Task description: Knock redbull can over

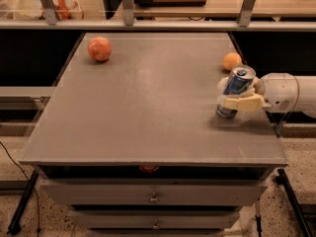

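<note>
The redbull can [235,89], blue and silver with a pull-tab top, stands near the right edge of the grey table [148,107]. It is tilted, its top leaning right toward the arm. My gripper [223,93] reaches in from the right on a white arm [286,93]. Its cream fingers [243,104] sit on the near and far sides of the can and are closed on it.
A small orange fruit [231,61] lies just behind the can. A larger reddish-orange fruit [99,49] lies at the far left. The table's right edge is close under the arm. Drawers [153,196] are below the front edge, and a shelf rail [158,23] runs behind the table.
</note>
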`<state>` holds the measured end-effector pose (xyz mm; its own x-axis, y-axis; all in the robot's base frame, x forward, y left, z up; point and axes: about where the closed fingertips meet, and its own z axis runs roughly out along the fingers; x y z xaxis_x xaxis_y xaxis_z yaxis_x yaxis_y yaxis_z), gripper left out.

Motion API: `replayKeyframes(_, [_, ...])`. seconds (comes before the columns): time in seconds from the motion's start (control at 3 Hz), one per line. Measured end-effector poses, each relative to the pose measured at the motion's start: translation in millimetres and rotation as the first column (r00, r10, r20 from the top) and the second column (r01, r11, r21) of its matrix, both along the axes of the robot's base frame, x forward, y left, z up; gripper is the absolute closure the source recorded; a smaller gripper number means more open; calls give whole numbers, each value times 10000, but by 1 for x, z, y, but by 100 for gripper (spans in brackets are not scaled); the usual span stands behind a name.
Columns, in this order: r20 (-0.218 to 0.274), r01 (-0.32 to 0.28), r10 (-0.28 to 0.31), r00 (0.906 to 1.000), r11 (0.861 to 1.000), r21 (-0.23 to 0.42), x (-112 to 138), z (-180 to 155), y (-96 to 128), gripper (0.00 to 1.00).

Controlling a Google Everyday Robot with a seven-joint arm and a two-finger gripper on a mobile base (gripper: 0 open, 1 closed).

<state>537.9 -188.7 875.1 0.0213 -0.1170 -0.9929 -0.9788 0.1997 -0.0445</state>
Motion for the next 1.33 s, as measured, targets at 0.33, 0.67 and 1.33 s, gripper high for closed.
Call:
replayKeyframes(0.33, [1, -1, 1, 10000, 10000, -2, 0, 1, 0, 100])
replayKeyframes(0.67, [2, -2, 2, 10000, 10000, -4, 0, 2, 0, 100])
replayKeyframes(1.33, [4, -4, 4, 10000, 10000, -8, 0, 2, 0, 100])
